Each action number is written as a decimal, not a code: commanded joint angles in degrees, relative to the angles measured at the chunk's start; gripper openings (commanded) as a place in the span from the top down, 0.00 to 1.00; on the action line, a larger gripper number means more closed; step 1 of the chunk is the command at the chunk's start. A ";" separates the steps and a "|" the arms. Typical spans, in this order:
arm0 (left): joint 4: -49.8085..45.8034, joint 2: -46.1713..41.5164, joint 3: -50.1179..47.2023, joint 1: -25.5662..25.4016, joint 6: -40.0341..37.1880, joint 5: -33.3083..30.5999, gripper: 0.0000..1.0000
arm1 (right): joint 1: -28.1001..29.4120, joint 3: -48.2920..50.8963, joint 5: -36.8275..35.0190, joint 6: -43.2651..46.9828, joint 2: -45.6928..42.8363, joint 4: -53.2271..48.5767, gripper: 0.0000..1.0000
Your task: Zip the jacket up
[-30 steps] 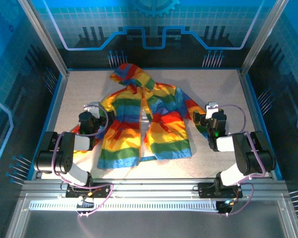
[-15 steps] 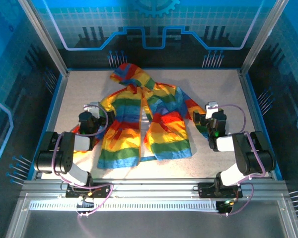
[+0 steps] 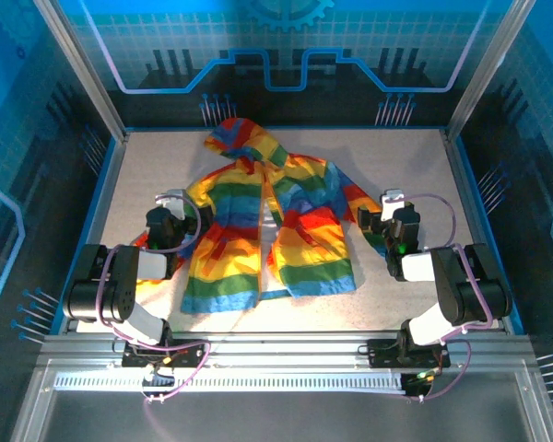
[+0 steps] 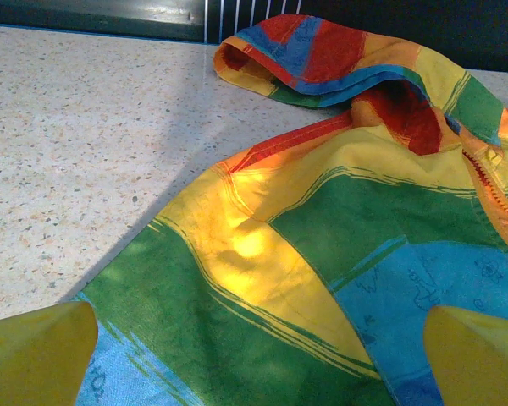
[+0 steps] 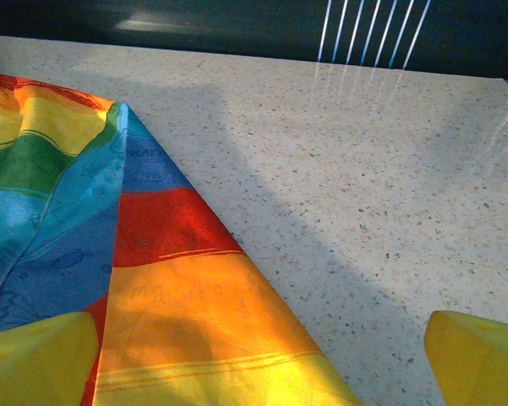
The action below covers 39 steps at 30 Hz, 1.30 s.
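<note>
The rainbow-striped jacket lies flat and unzipped in the middle of the table, hood pointing to the far side. Its two front panels are parted along the orange zipper. My left gripper hovers open at the jacket's left sleeve; in the left wrist view its yellow fingertips straddle green and blue fabric, with the zipper at the right edge. My right gripper stands open at the right sleeve, one fingertip over bare table. Neither holds anything.
The speckled table is bare around the jacket. Blue walls and metal posts close in the sides and back. An aluminium rail with both arm bases runs along the near edge.
</note>
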<state>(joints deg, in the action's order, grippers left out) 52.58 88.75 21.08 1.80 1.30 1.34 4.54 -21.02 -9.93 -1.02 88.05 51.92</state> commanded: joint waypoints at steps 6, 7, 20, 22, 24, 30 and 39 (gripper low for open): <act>2.39 -0.12 -0.44 -2.02 -2.64 -1.93 0.01 | -0.88 1.23 1.42 -0.22 -1.19 3.79 0.00; 2.63 -0.15 -0.59 -2.44 -2.81 -3.04 0.01 | -0.70 0.93 1.43 0.13 -2.60 1.97 0.00; -23.78 -24.83 0.22 -3.21 4.38 -17.37 0.01 | 5.43 -17.70 7.16 -8.17 -19.93 -44.82 0.00; -33.79 -31.55 1.87 -3.28 5.63 -18.63 0.01 | 10.00 -21.53 7.20 -9.63 -18.19 -51.26 0.05; -41.47 -37.30 3.04 -3.29 6.79 -17.42 0.01 | 14.74 -25.13 8.31 -11.73 -15.65 -56.42 0.20; -60.65 -46.35 6.70 -3.97 16.95 -2.63 0.27 | 31.37 -33.18 10.12 -20.36 -2.98 -64.10 0.41; -73.70 -44.07 3.76 -25.51 34.97 -0.06 0.52 | 45.83 -34.75 3.69 -25.05 6.00 -68.54 0.27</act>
<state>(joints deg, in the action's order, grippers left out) -14.04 44.03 26.55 -17.58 28.40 0.51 48.14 -54.02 -2.24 -24.01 93.06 -11.73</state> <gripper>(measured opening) 0.481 0.725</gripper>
